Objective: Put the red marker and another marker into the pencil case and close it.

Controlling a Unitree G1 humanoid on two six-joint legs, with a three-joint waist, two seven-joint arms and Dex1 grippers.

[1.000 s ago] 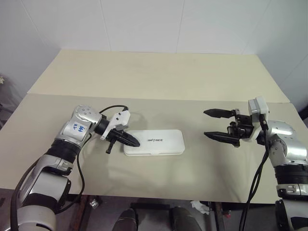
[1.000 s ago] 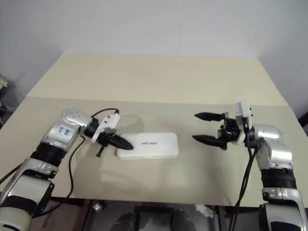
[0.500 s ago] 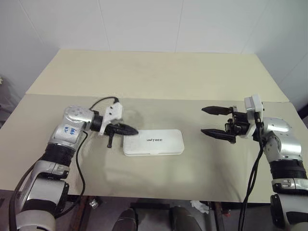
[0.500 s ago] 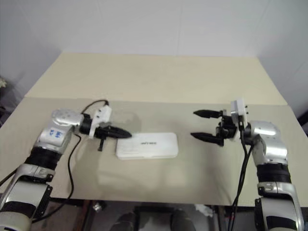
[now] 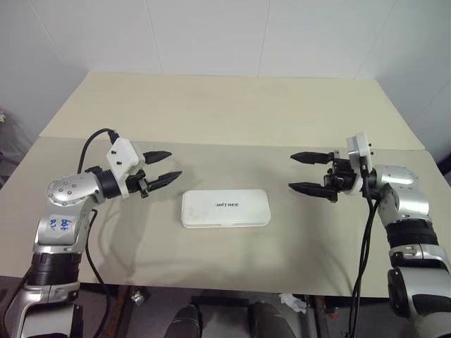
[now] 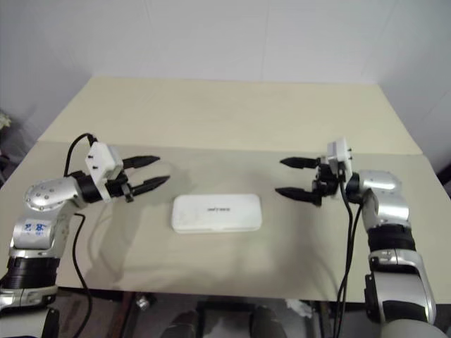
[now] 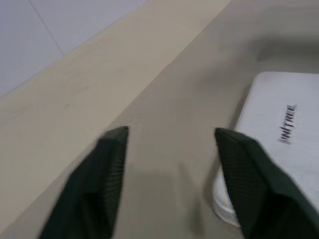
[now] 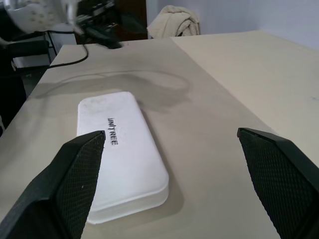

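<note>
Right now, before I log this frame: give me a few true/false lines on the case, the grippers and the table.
1. The pencil case lies shut on the table. True.
2. The left gripper grips the case's edge. False: it hangs open beside the case, apart from it.
3. The right gripper is open and holds nothing. True.
4. A red marker lies on the case's lid. False: the lid carries just a dark logo.

With the pencil case (image 5: 225,208) shut, its contents are hidden; its lid logo is too small to read.
</note>
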